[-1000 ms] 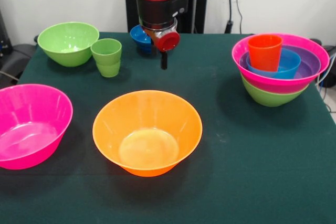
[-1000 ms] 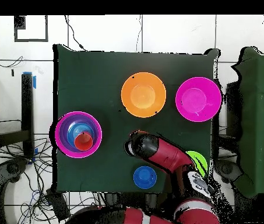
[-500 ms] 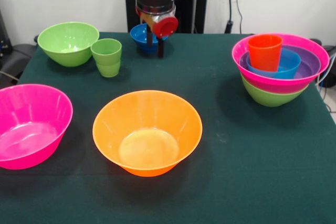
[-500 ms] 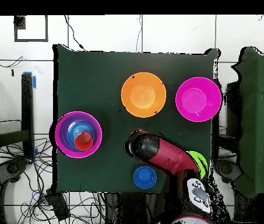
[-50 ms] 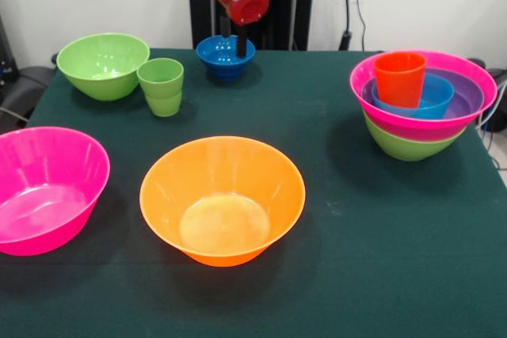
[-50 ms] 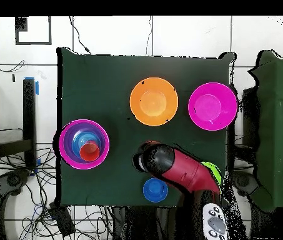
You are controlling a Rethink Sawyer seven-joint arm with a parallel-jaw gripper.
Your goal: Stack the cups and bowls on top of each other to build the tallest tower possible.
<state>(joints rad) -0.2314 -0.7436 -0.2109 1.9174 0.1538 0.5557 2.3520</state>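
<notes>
The tower (image 5: 412,120) stands at the right: a green bowl as base, then a pink bowl, a purple one and a blue one, with the orange-red cup (image 5: 398,77) on top. From overhead the tower (image 6: 84,144) shows as nested rings. A big orange bowl (image 5: 222,199) sits in the middle and a big pink bowl (image 5: 43,187) at the left. At the back left are a green bowl (image 5: 103,65) and the light green cup (image 5: 162,85). My gripper (image 5: 233,35) hangs open and holds nothing, high over the table, in front of the small blue bowl (image 5: 226,55).
In the overhead view the red arm (image 6: 175,169) lies across the table's near right part and covers most of the green bowl (image 6: 213,172) and the green cup. The small blue bowl (image 6: 155,189) sits close to the table edge there.
The gripper has risen almost straight up, in front of the small blue bowl. The bowls and cups have not moved.
</notes>
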